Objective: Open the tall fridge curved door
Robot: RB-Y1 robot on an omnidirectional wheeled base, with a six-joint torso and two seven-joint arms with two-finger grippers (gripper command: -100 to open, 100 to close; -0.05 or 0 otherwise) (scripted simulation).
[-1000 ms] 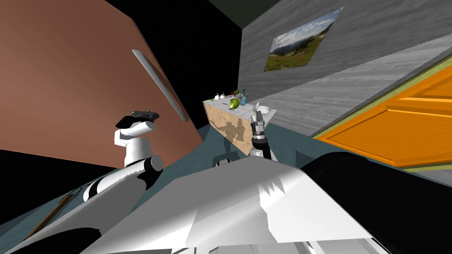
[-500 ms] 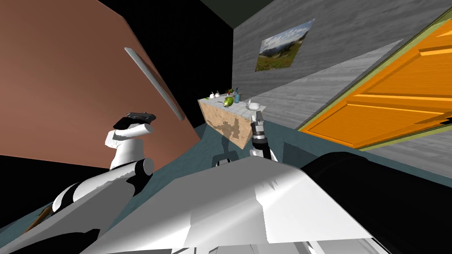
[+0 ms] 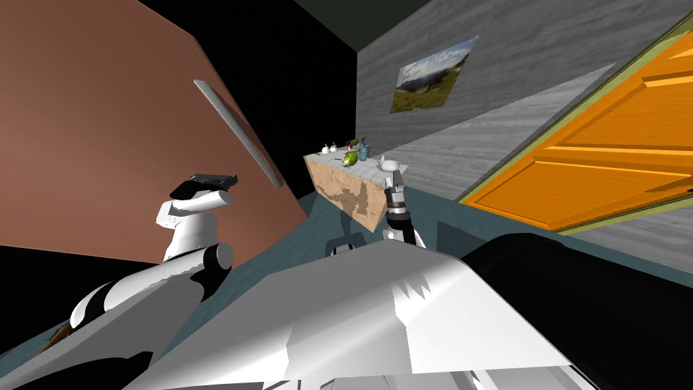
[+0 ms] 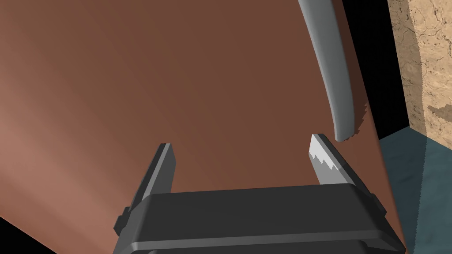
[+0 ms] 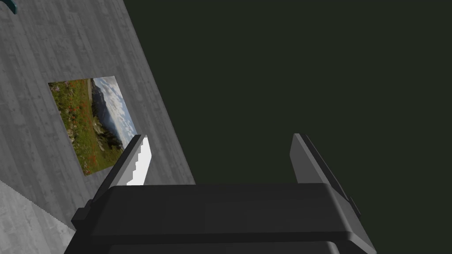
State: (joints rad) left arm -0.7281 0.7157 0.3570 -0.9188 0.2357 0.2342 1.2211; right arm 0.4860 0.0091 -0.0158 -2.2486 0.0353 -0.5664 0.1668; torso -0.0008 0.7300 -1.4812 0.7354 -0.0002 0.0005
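Note:
The tall fridge door (image 3: 101,135) is a broad brown panel on my left, carrying a long curved grey handle (image 3: 237,135). In the head view my left gripper (image 3: 215,179) hovers in front of the door, just beside the handle's lower end. Seen from the left wrist, the door (image 4: 176,79) lies close ahead and the left gripper (image 4: 240,154) stands open with nothing between its fingers. The handle (image 4: 333,79) ends just past one fingertip (image 4: 324,161), outside the gap. My right gripper (image 3: 391,178) points upward in front of my chest, and in its wrist view it (image 5: 220,158) is open and empty.
A counter (image 3: 348,196) with a stone-patterned side stands ahead, with a green fruit (image 3: 350,158), a white bowl (image 3: 387,163) and other small items on top. An orange door (image 3: 609,156) fills the right. A black area lies beyond the fridge door's edge. Teal floor (image 3: 298,223) runs between.
My head view has swung, bringing the orange door further into the picture. The left hand has stayed by the handle's lower end, and the right arm has held still.

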